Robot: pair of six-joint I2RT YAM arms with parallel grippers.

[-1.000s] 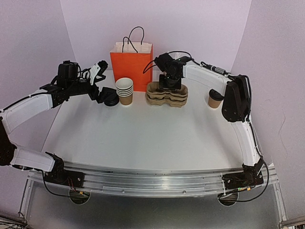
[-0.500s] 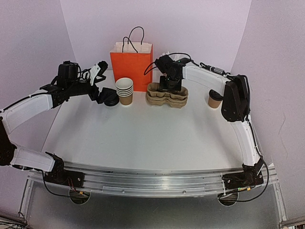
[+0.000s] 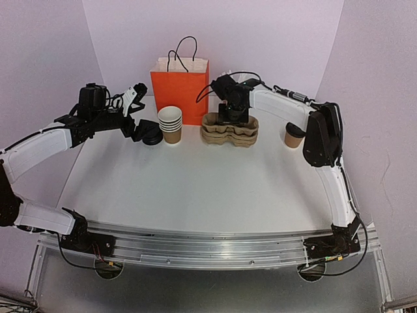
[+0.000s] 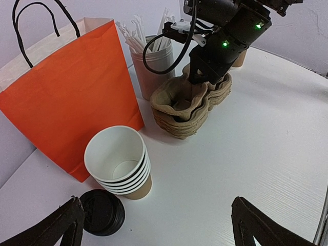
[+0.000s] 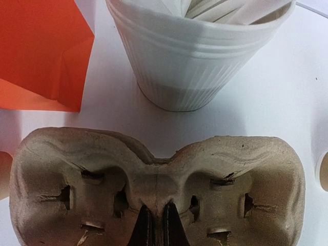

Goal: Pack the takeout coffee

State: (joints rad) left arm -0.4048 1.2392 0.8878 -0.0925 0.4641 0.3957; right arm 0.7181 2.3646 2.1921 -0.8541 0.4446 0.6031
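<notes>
The takeout coffee (image 3: 294, 135), a small brown cup with a black lid, stands at the back right of the table, apart from both grippers. In the left wrist view only its side (image 4: 240, 57) shows behind the right arm. My right gripper (image 3: 233, 112) is over a stack of brown pulp cup carriers (image 3: 228, 130). In the right wrist view its fingertips (image 5: 154, 228) are shut on the middle ridge of the top carrier (image 5: 77, 169). My left gripper (image 3: 138, 111) is open and empty (image 4: 159, 233), held above the table near the loose lids.
An orange paper bag (image 3: 180, 91) stands at the back, also seen in the left wrist view (image 4: 72, 92). A stack of lidless cups (image 4: 118, 161) and a pile of black lids (image 4: 102, 211) sit before it. A white cup of stirrers (image 5: 200, 56) stands behind the carriers.
My right gripper has stayed in nearly the same place over the carrier stack. The left arm and the coffee have not moved.
</notes>
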